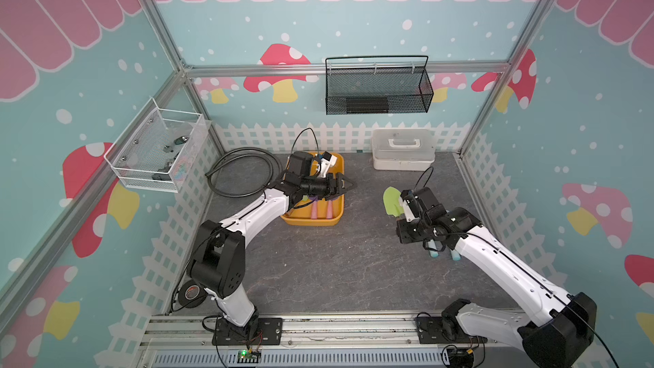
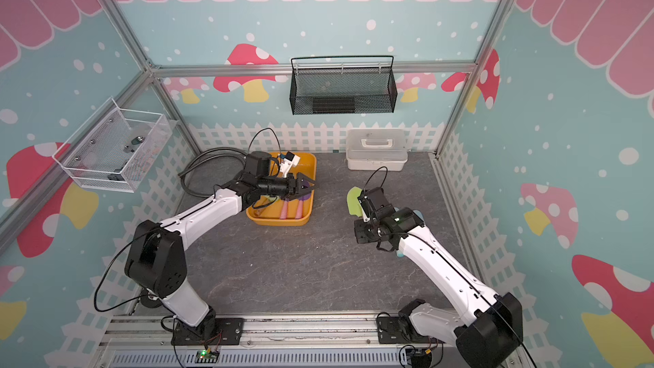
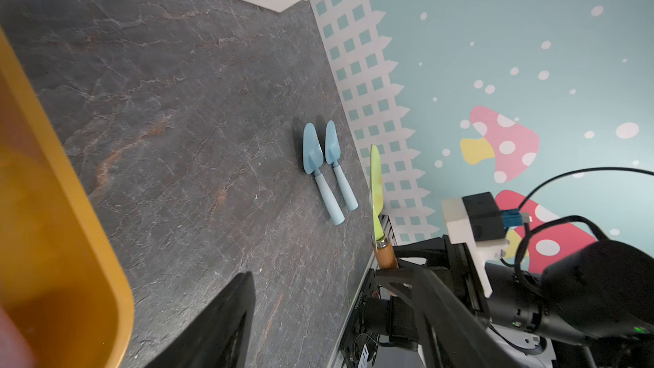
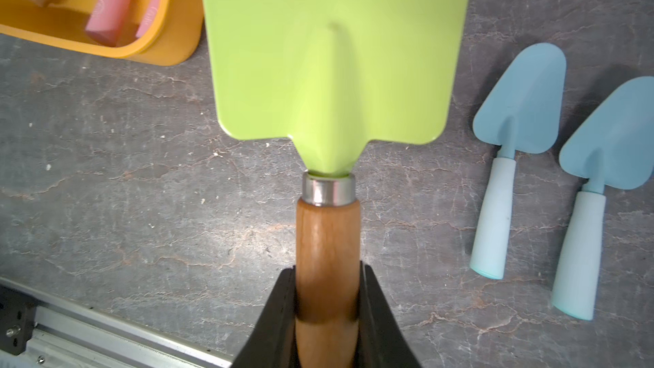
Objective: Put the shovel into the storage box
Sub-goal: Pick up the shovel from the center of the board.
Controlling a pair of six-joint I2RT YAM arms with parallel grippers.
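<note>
Over on the right side of the table, the right gripper is clamped tight on the wooden handle of the green shovel, blade clear of the surface and well apart from the storage box. Two blue shovels lie just beside it. The left gripper hovers at the box's right rim, jaws apart, holding nothing.
</note>
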